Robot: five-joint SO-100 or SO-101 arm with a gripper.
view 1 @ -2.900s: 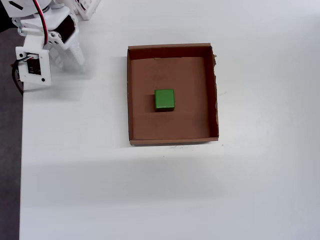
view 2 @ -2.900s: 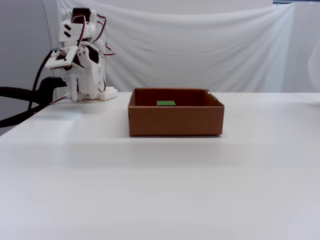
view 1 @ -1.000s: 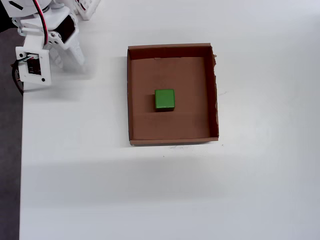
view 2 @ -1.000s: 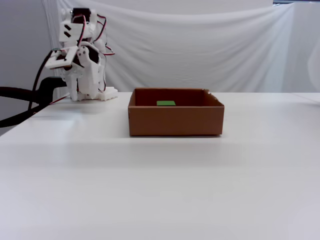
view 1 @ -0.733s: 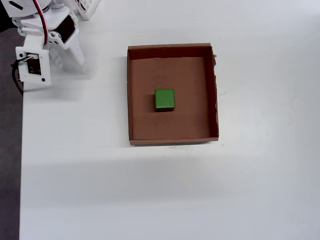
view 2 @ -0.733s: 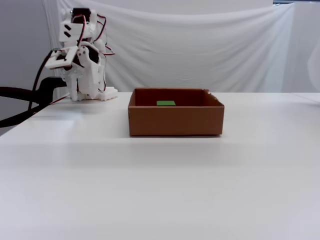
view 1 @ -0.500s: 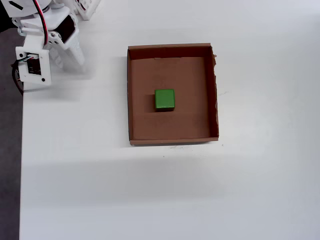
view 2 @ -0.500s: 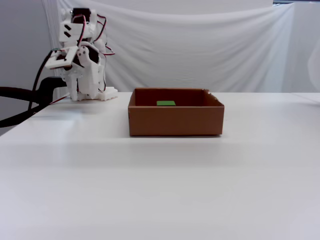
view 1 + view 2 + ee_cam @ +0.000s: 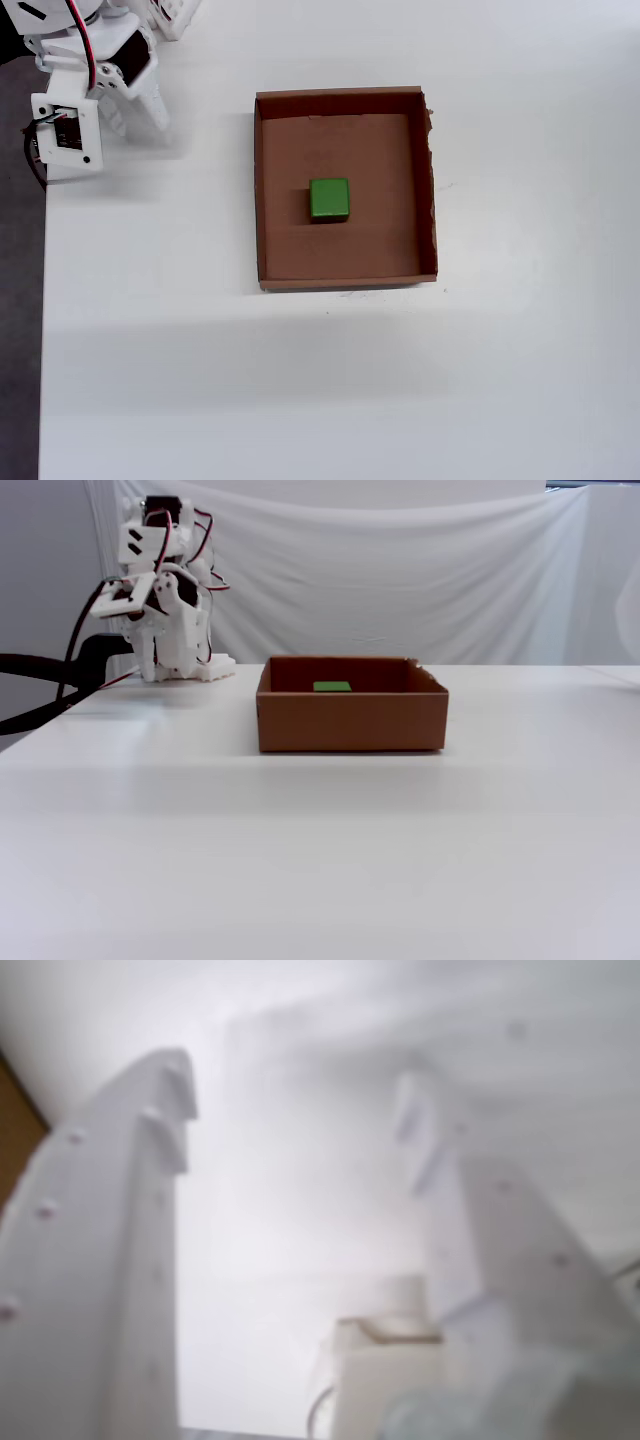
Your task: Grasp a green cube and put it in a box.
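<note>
The green cube (image 9: 329,199) sits flat near the middle of the box (image 9: 267,180), so the job looks done. The gripper (image 9: 300,1130) hangs empty, jaws apart, folded near the arm's base, well away; best left parked there.

We see a plain white table (image 9: 300,400) carrying the box (image 9: 264,200), a brown cardboard tray resting flat on it. The white arm's base (image 9: 185,668) sits on the table well left of the box in the fixed view.
</note>
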